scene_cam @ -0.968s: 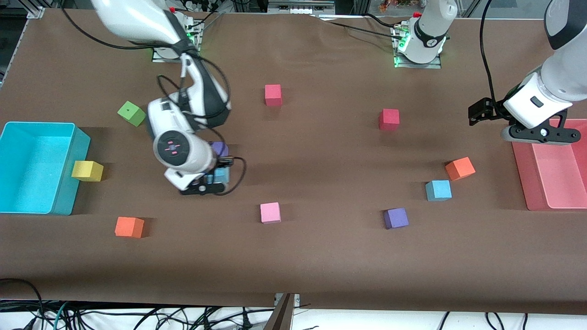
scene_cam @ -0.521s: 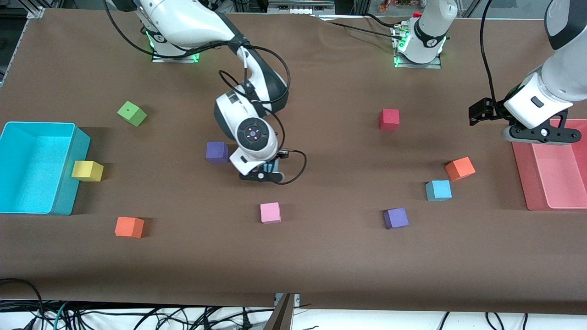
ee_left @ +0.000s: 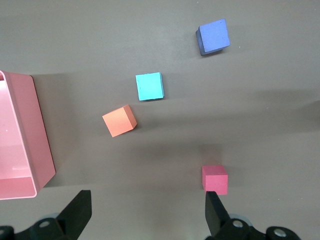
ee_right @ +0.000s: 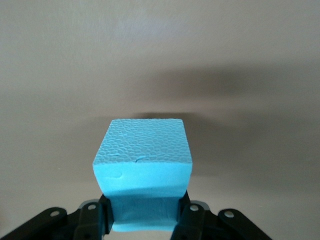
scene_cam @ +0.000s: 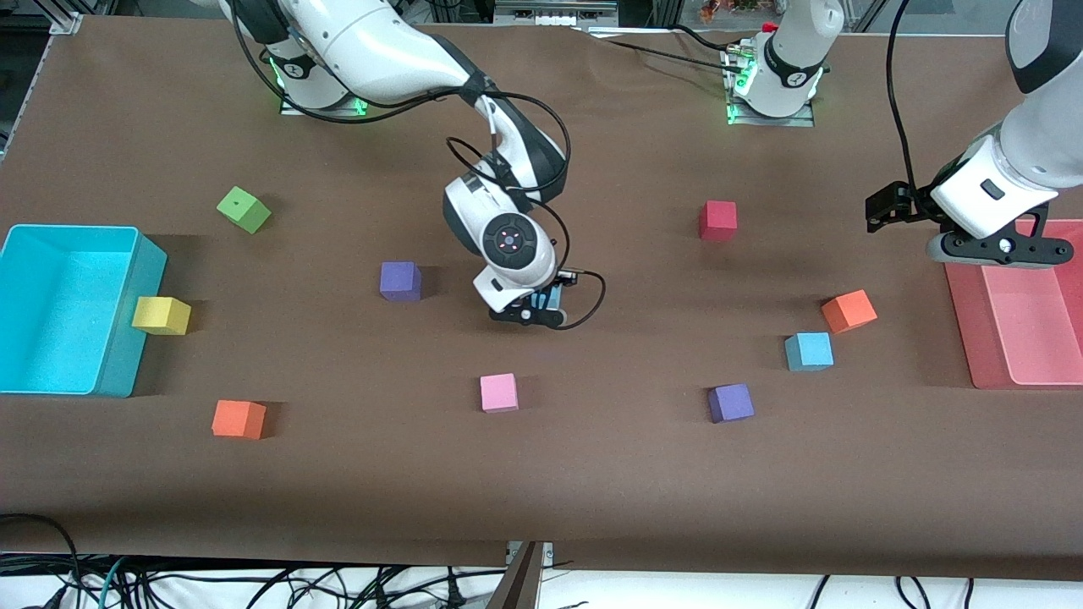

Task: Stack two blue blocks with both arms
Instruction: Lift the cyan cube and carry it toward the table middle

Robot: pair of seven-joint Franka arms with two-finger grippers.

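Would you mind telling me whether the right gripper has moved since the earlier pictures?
Yes. The right gripper, shut on a blue block, has travelled away from the purple cube toward the left arm's end of the table.

This is a robotics lab. 2 white robot arms (scene_cam: 398, 51) are bolted to metal base plates (scene_cam: 770, 114) lit by green lamps, at a table (scene_cam: 592, 474) covered in plain brown sheeting. Loose cables (scene_cam: 254, 584) trail along the table's edge, aluminium framing (scene_cam: 68, 17) stands at a corner, and coloured foam cubes (scene_cam: 499, 392) lie scattered between 2 plastic bins (scene_cam: 118, 338).
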